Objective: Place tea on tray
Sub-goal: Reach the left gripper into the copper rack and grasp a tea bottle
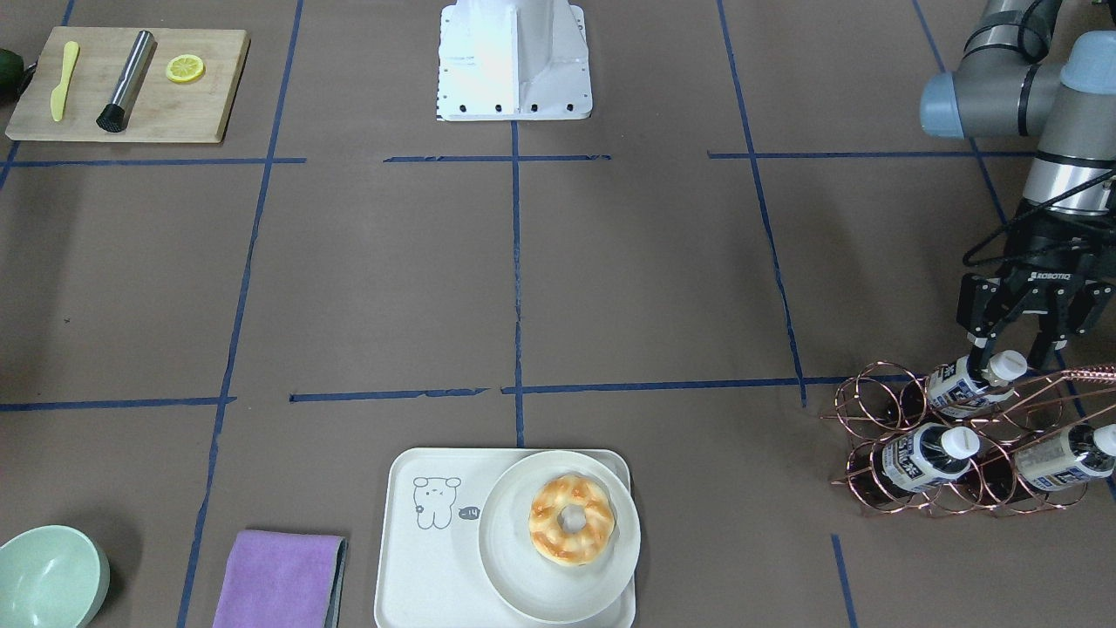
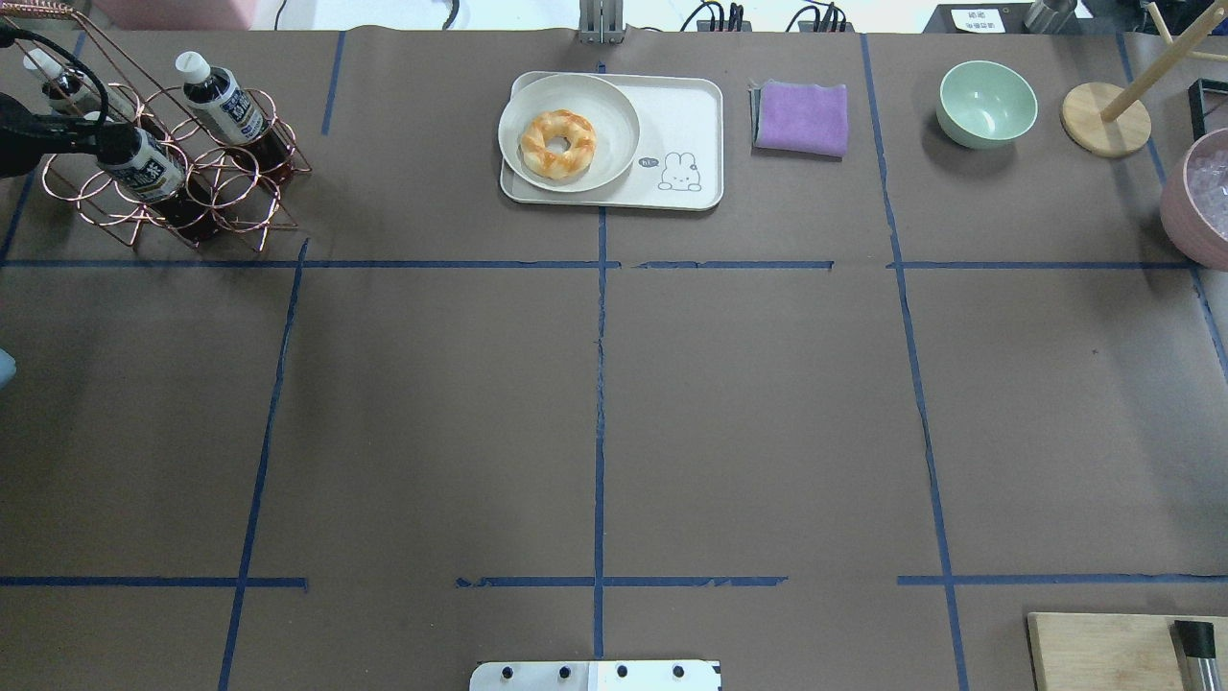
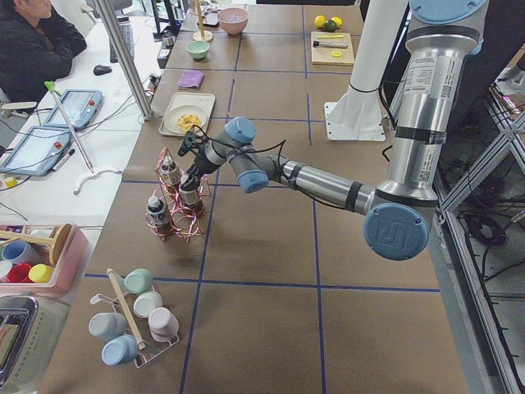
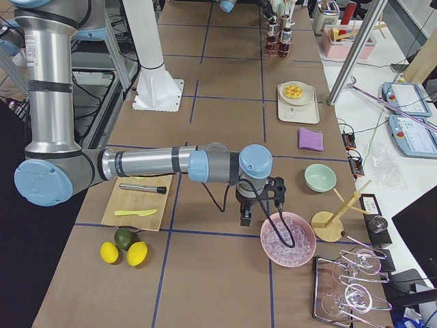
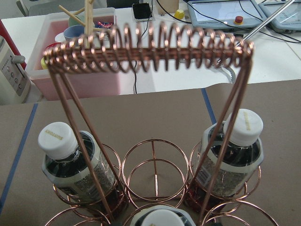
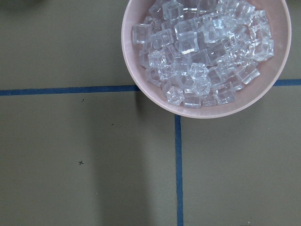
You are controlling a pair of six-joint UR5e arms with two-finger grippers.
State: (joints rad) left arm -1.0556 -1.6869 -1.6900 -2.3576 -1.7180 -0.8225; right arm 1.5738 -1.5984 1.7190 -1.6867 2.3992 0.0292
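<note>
Left gripper (image 1: 1011, 349), spread, straddles the top tea (image 1: 959, 389) in a copper rack (image 1: 859, 410) on the taped bench (image 1: 610, 288), a plate (image 1: 514, 576) half-covers the tray (image 1: 418, 571), and the right gripper (image 4: 263, 208) hovers open by the pink bowl.

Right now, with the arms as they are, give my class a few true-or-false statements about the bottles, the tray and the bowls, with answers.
1. The left claw is at the top bottle in the wire rack. True.
2. A bottle stands on the tray. False: it bears only the plate with a doughnut.
3. A purple cloth lies beside the tray. True.
4. The pink bowl is empty. False: it holds ice cubes.
5. The green bowl is empty. True.
</note>
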